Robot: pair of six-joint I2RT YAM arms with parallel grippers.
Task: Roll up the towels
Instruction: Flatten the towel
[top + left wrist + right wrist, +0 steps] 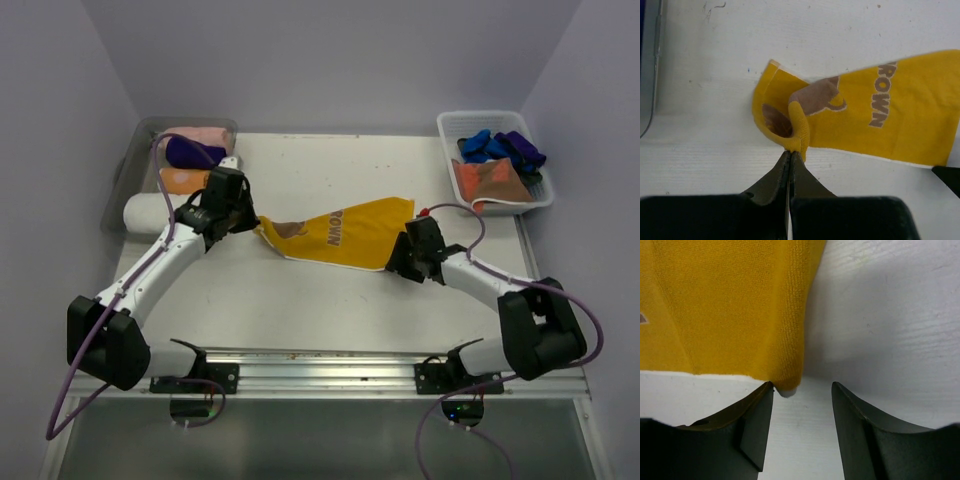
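Note:
A yellow towel (340,234) with brown print lies spread across the middle of the white table. My left gripper (252,218) is shut on the towel's left end, which is pinched and curled up at the fingertips in the left wrist view (795,145). My right gripper (398,262) is open at the towel's near right corner (787,385); the corner lies just in front of the left finger, between the jaws' line but not gripped.
A clear bin (130,165) at back left holds rolled towels in pink, purple and orange; a white roll (150,210) lies in it too. A white basket (530,200) at back right holds blue and orange towels.

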